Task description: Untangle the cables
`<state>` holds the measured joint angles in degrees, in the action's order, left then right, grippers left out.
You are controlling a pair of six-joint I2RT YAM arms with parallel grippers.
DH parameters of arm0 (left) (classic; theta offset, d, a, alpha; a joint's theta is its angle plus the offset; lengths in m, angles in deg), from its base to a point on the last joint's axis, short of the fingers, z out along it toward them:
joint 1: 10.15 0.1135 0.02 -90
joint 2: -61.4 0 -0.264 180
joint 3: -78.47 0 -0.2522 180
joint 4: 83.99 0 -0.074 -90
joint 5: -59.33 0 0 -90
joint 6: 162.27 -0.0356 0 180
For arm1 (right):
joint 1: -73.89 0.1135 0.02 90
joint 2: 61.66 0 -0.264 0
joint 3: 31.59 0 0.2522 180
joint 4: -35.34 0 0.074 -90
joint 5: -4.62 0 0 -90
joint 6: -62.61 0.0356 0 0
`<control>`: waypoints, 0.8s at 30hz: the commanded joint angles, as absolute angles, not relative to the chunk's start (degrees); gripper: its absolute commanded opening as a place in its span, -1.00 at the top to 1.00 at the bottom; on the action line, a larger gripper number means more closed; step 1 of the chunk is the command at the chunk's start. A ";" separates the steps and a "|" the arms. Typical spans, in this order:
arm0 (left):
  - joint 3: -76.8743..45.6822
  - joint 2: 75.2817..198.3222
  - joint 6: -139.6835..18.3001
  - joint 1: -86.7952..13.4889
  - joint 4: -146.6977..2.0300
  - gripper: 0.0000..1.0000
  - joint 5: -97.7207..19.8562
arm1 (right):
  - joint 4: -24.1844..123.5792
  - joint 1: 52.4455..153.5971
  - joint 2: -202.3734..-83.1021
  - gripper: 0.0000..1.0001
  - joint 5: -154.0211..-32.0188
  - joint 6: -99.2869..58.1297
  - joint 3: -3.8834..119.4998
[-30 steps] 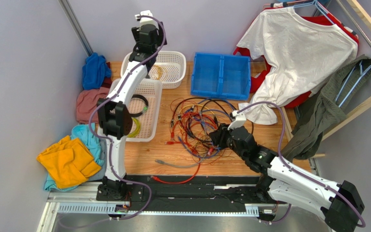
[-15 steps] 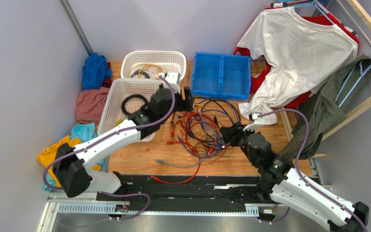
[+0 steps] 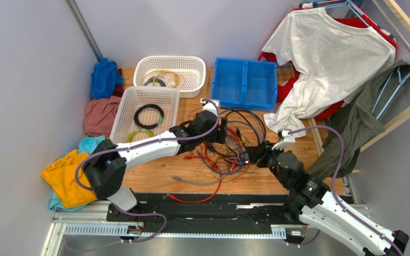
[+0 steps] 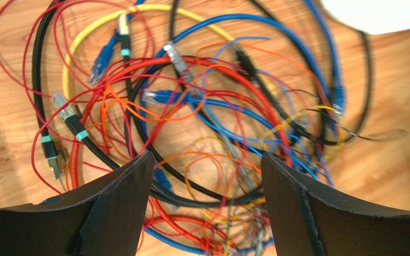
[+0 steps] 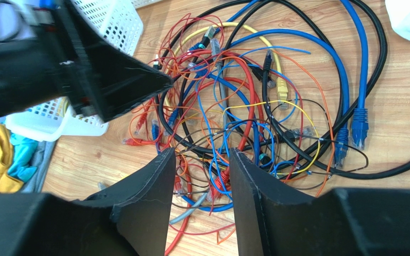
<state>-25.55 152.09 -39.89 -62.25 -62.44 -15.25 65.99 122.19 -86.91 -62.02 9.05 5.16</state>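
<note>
1. The left gripper point(image 4: 206, 157) has its fingers spread wide with nothing between them. It hangs over the cables point(image 4: 191, 96), pointing down at the left part of the heap.
2. A black cable loops under both of its fingertips. Just ahead of them lie red and orange wires, blue plugs and a clear-tipped plug. Farther ahead, a yellow cable arcs round the far-left part of the heap.
3. The right gripper point(image 5: 202, 153) is about half open, its fingers plainly apart, and it grips nothing. Red and blue wires show below the gap. I cannot tell whether the tips touch them.
4. Ahead of the right gripper the tangle fans out, with thick blue and black loops on its right. The left gripper sits across the heap, up and to its left.
5. The cables lie in one knotted heap on the table point(image 3: 159, 170), between the two grippers.
6. Nearer the arm bases than either gripper, a grey cable point(image 3: 191, 181) and a red cable point(image 3: 196, 198) run out of the heap.
7. Left of the left gripper stands a basket point(image 3: 121, 114) holding a black coil point(image 3: 148, 116) and a yellow-green coil point(image 3: 140, 133).
8. Beyond and to the right of the right gripper, a white shirt point(image 3: 325, 58) hangs with its hem just beside the outer black loop.
</note>
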 commanded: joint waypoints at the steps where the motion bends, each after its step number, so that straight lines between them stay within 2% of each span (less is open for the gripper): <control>1: -19.06 159.10 -36.94 -62.18 -55.57 -0.62 -6.80 | 66.68 122.15 -83.90 0.10 -62.88 10.49 3.71; 3: -17.55 161.06 -36.24 -62.18 -50.99 -0.61 -5.01 | 66.07 122.15 -83.63 0.10 -63.23 10.49 3.27; 12: -18.86 163.52 -36.85 -62.18 -51.51 -0.60 -2.55 | 64.66 122.06 -87.41 0.11 -63.32 10.22 3.36; 15: -18.15 165.19 -37.03 -62.18 -50.72 -0.31 -2.37 | 64.40 122.15 -87.67 0.11 -63.06 10.14 3.18; 16: -18.42 165.02 -37.38 -62.18 -51.76 0.04 -2.89 | 64.48 122.15 -87.59 0.11 -62.79 10.14 3.09; 18: -18.86 164.50 -37.64 -62.18 -52.65 0.44 -3.42 | 64.39 122.15 -87.58 0.11 -62.53 10.05 2.92; 19: -18.68 164.58 -38.08 -62.18 -52.65 0.80 -3.25 | 64.31 122.06 -87.58 0.11 -62.53 10.05 2.92; 20: -18.16 164.58 -38.78 -62.18 -52.22 0.94 -3.08 | 64.31 122.06 -87.67 0.12 -62.53 10.14 2.83; 21: -17.37 164.58 -39.05 -62.18 -51.60 1.00 -2.81 | 64.31 122.06 -87.67 0.12 -62.53 10.14 3.00; 24: -18.06 160.91 -39.49 -62.18 -50.98 1.00 -1.76 | 64.92 122.15 -87.32 0.13 -62.97 10.22 3.27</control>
<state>-19.56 165.03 -38.16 -62.18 -51.29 -3.32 66.21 122.19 -87.81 -62.94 9.88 2.95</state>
